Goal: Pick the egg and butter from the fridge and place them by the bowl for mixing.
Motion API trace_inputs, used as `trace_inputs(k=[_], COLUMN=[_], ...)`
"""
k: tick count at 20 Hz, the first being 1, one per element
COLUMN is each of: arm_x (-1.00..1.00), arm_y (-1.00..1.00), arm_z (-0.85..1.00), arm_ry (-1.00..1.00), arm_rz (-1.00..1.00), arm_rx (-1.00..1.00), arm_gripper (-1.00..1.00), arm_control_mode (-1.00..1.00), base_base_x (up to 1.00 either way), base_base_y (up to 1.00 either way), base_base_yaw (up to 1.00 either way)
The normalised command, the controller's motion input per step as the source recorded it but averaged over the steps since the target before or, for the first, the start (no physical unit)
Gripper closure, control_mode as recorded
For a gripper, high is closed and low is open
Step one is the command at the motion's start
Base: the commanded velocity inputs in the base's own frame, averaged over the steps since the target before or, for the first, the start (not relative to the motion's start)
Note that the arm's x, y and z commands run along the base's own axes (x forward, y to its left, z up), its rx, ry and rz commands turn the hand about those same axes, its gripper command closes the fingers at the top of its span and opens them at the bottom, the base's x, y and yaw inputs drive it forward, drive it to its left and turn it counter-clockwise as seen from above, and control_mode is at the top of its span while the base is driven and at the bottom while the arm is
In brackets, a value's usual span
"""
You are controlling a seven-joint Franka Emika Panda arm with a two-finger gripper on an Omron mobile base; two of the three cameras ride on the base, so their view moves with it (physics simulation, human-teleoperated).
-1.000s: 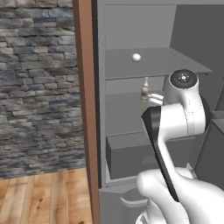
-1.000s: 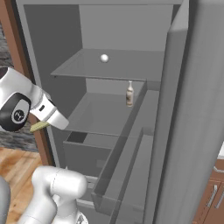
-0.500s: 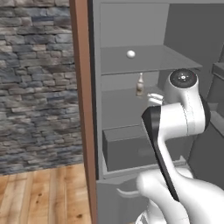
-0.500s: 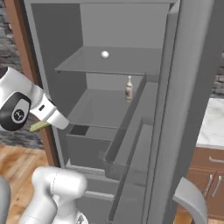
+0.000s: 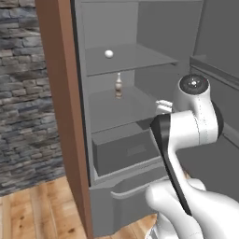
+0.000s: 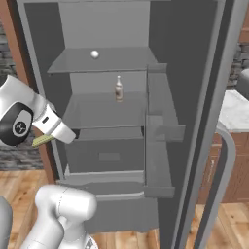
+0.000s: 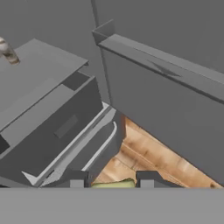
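The arm is folded up in front of the open fridge (image 6: 160, 29), elbow high, hand angled down toward the drawer (image 7: 48, 131). The gripper (image 7: 113, 183) has its fingers clamped on a pale yellow-green block, its long axis running across between them. The egg (image 5: 108, 54) sits on the upper shelf (image 5: 135, 58), a small bottle (image 6: 118, 89) upright on the shelf below.
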Motion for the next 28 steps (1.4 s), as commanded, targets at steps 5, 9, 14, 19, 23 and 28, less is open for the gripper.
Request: trace_inputs(k=[5, 9, 14, 19, 23, 28], arm_x=[0.0, 0.0, 0.0, 0.0, 0.0, 0.0], arm_y=[0.0, 0.0, 0.0, 0.0, 0.0, 0.0], arm_z=[0.0, 0.0, 0.0, 0.0, 0.0, 0.0], arm_ry=[0.0, 0.0, 0.0, 0.0, 0.0, 0.0], arm_rz=[0.0, 0.0, 0.0, 0.0, 0.0, 0.0], arm_rx=[0.0, 0.0, 0.0, 0.0, 0.0, 0.0], arm_gripper=[1.0, 1.0, 1.0, 1.0, 1.0, 1.0], arm_control_mode=[1.0, 1.0, 1.0, 1.0, 1.0, 1.0], base_base_x=[-0.71, -0.69, -0.59, -0.53, -0.53, -0.5], base_base_y=[0.48, 0.58, 0.54, 0.4, 0.28, 0.25], base_base_yaw=[-0.31, -0.22, -0.29, -0.47, -0.61, -0.65])
